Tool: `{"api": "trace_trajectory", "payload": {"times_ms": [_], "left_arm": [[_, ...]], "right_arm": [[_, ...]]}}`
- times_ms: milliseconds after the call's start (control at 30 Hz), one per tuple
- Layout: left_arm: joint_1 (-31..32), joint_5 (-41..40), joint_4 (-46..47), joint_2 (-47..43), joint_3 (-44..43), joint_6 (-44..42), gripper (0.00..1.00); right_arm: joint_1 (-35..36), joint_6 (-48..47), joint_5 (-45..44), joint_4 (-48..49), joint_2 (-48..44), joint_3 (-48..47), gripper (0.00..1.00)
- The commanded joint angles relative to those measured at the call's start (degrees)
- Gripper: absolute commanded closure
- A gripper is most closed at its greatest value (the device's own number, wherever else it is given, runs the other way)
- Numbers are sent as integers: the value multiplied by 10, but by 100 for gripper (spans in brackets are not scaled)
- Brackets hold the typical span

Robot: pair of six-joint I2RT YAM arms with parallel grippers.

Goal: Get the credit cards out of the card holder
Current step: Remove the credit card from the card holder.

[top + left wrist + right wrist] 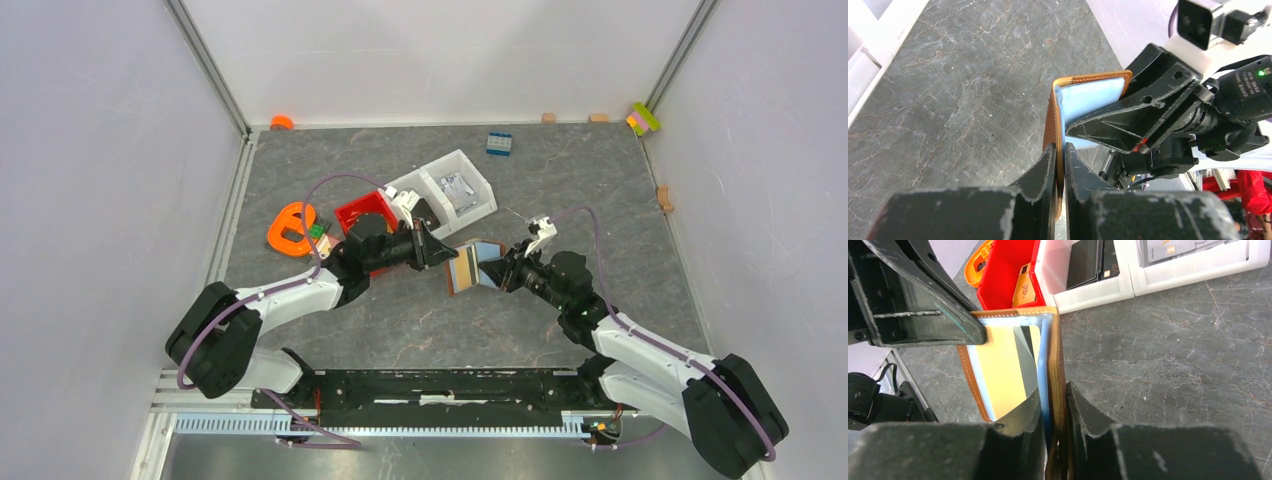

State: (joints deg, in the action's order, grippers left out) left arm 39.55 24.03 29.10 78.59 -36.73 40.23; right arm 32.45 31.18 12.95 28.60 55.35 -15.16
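Black fingers fill the bottom of both wrist views, each pair pinched nearly shut on a leaf of the holder (pixel 1050 115). Left claw (pixel 1059 148) nips the brown stitched edge of one leaf; right claw (pixel 1053 390) nips the other near the fold. So the holder hangs in mid-air btwn the two arms, above the bench (pixel 420 320), opened like a book w/ inner faces showing. Prob held this way so each claw braces one half and the pockets gape, as one claw alone couldn't spread it. Cards (pixel 1000 372): a yellow-tan face sits inside the pale blue lining on the left claw's leaf, looks seated in its pocket, others already out in the bins. Second card I can't tell from the lining. Can't tell either if left claw caught a card along w/ the leather. Next, I'd judge, one claw must re-grip a card edge while the other anchors; risk is the holder flopping shut. Further out: red bin (pixel 1008 265) and white bins (pixel 1088 287) just behind, one w/ black cards (pixel 1083 265); orange loop (pixel 290 232) off left
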Motion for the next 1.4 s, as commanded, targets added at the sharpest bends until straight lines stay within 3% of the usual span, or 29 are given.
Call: {"api": "trace_trajectory", "payload": {"times_ms": [0, 100, 333, 533, 767, 1000, 1367], "left_arm": [[1, -8, -12, -8, -19, -16, 98], [1, -11, -16, -8, -20, -16, 98], [0, -15, -17, -10, -19, -14, 98], [-1, -18, -19, -10, -18, -14, 98], [-1, 19, 26, -12, -9, -5, 98], [0, 42, 80, -21, 8, 11, 98], [-1, 79, 158, -22, 27, 35, 98]], "right_arm": [[-3, -16, -24, 8, -24, -13, 68], [-3, -30, -77, -41, -45, -23, 57], [-3, -57, -166, -94, -113, -26, 50], [-3, -75, -63, -7, -157, 5, 56], [-2, -61, 52, 69, -113, 4, 70], [-3, -48, 34, 22, -64, -23, 81], [-60, -22, 124, 12, -63, -41, 73]]}}
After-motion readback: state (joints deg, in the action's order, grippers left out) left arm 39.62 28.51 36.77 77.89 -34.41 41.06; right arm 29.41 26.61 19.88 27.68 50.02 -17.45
